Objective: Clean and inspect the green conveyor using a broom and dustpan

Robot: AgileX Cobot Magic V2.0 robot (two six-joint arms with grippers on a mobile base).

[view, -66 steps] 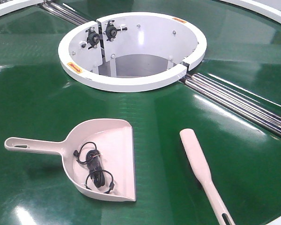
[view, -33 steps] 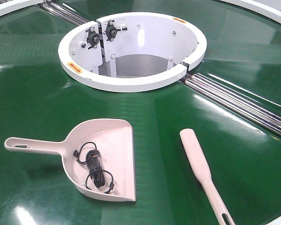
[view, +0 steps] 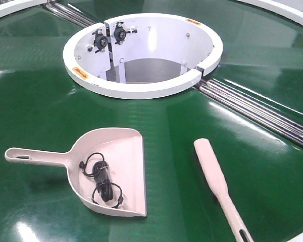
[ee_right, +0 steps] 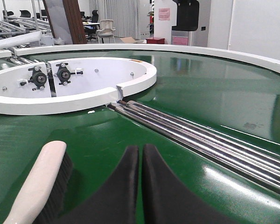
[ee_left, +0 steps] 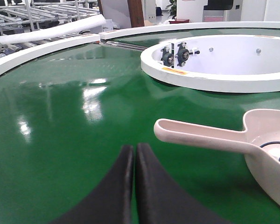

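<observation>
The green conveyor (view: 40, 111) fills the front view, with its white central rim (view: 141, 88) and silver roller strips (view: 252, 108). The dustpan (view: 113, 171) lies on the belt at the lower left, handle pointing left, with black coiled cables (view: 102, 179) inside. The broom (view: 217, 184) lies to its right, handle toward the front edge. Neither gripper shows in the front view. My left gripper (ee_left: 134, 150) is shut and empty, just left of the dustpan handle (ee_left: 200, 136). My right gripper (ee_right: 141, 150) is shut and empty, right of the broom head (ee_right: 39, 182).
A black bearing pair (view: 111, 36) sits inside the white rim's wall. The conveyor's outer white edge (ee_left: 42, 49) curves at the left, with metal roller racks (ee_left: 32, 11) beyond it. Roller strips (ee_right: 200, 135) run right of my right gripper.
</observation>
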